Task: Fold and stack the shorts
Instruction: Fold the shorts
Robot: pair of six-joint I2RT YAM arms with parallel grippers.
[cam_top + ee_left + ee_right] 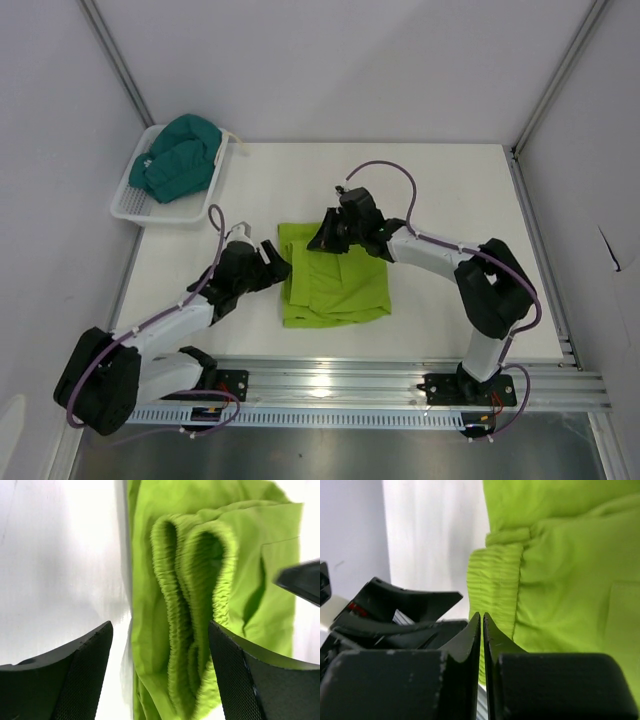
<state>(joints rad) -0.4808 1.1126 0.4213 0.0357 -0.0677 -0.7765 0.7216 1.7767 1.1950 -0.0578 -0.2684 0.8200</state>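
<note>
- Overhead view: I read bright, even, diffuse light from above. Shadows on the table point(450, 200) beneath each gripper are faint and soft. There is a hard white glare on the metal rail point(330, 378). Focus is sharp, and the walls splay outward at the frame edges.
- Left wrist view: to the left of the left gripper point(160, 625) the table is blown out white. Just ahead of it, the lime green shorts point(200, 580) are crisp, with dark shadow inside the waistband folds.
- Right wrist view: I see the right gripper point(481, 615) near-black and soft. The table beyond it is overexposed, and the shorts to its right are evenly lit.
</note>
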